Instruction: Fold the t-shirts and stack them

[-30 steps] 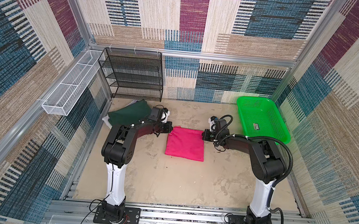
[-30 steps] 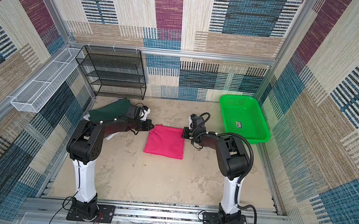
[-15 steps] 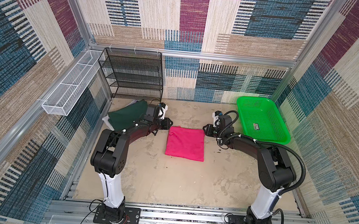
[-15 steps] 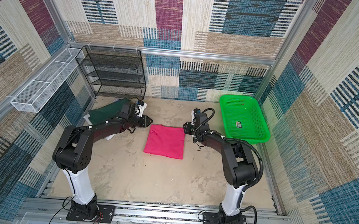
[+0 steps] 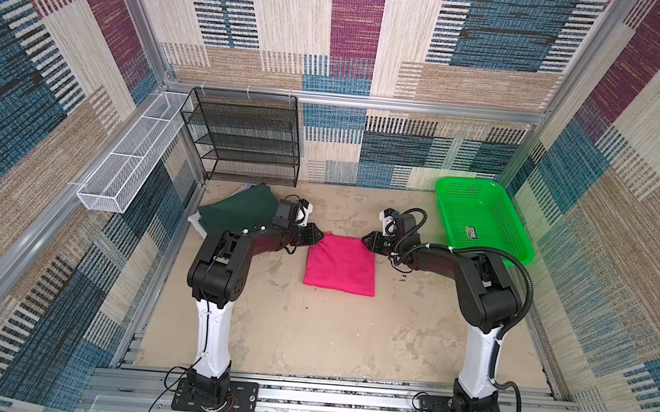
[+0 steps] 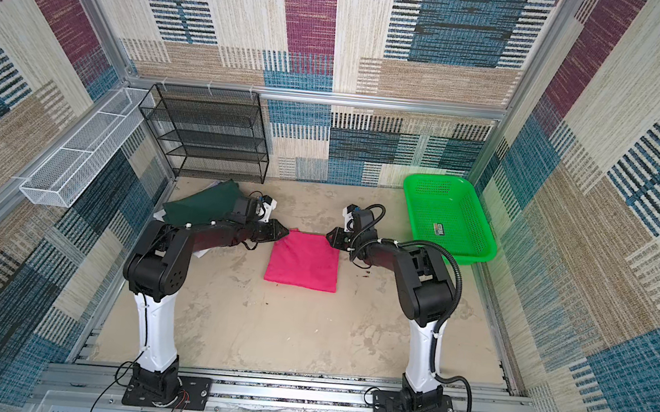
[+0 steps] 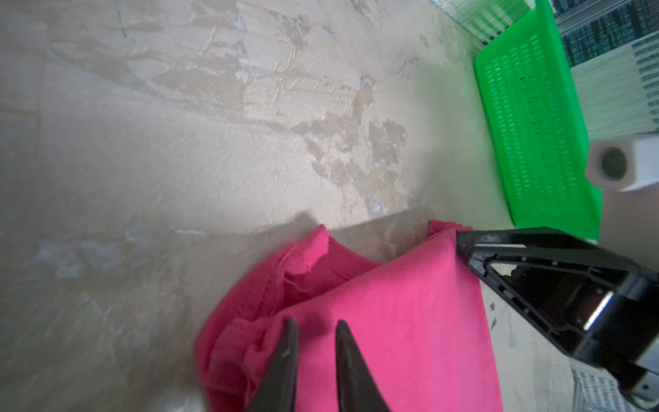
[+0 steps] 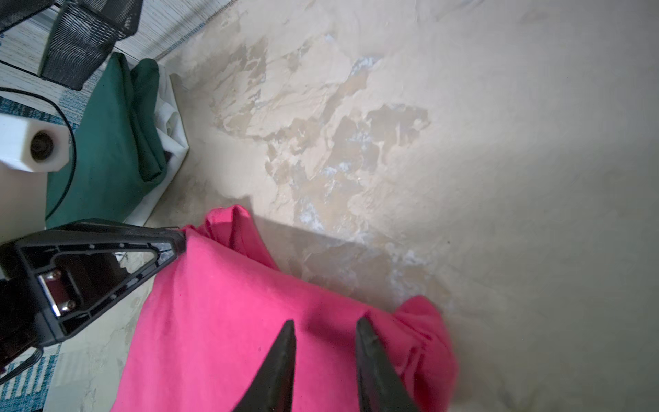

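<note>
A bright pink t-shirt point(image 5: 341, 264) point(image 6: 303, 260) lies folded into a rectangle in the middle of the floor. My left gripper point(image 5: 319, 233) point(image 7: 313, 324) hovers at its far left corner, open, with pink cloth point(image 7: 392, 321) showing behind the narrow gap. My right gripper point(image 5: 364, 242) point(image 8: 325, 324) is at the far right corner, also open over the cloth point(image 8: 231, 321). The far corners look bunched. A dark green t-shirt point(image 5: 242, 210) point(image 8: 107, 142) lies folded at the back left on top of a white one point(image 8: 174, 142).
A bright green plastic basket point(image 5: 474, 205) point(image 7: 535, 125) stands at the back right. A black wire rack point(image 5: 248, 135) stands against the back wall, and a white wire basket point(image 5: 128, 156) hangs on the left wall. An aluminium rail crosses the front.
Both grippers were shut at the pink t-shirt's far corners a second ago and now stand open. Both arms shifted a little, and the shirt stays in place.
</note>
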You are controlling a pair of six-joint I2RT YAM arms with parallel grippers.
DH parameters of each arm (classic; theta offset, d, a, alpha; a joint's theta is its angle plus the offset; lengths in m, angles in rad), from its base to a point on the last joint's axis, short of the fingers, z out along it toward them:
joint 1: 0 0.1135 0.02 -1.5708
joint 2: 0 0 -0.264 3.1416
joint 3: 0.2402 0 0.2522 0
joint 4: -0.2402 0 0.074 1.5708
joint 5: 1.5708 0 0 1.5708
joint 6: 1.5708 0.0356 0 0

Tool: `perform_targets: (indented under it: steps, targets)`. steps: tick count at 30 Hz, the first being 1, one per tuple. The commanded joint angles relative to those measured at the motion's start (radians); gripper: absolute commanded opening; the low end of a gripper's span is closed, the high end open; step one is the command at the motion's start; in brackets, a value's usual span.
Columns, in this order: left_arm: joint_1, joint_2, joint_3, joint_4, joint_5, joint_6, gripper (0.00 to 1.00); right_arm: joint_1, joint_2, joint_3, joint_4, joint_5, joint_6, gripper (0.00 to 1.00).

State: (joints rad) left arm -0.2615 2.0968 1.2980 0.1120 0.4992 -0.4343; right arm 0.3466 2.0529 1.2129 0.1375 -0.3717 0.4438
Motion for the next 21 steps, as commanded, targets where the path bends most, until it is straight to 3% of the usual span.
perform_targets:
  steps: [1, 12, 21]
  targets:
    - [0.006, 0.032, 0.027, -0.005, -0.013, -0.006, 0.22, 0.000, 0.025, 0.018, -0.002, 0.041, 0.002, 0.31]
    - [0.027, -0.083, -0.019, -0.098, -0.062, 0.041, 0.21, 0.000, -0.050, -0.005, -0.067, 0.175, -0.062, 0.31]
    - [-0.014, -0.360, -0.233, -0.149, 0.071, -0.055, 0.21, 0.026, -0.285, -0.152, -0.078, 0.138, -0.051, 0.39]
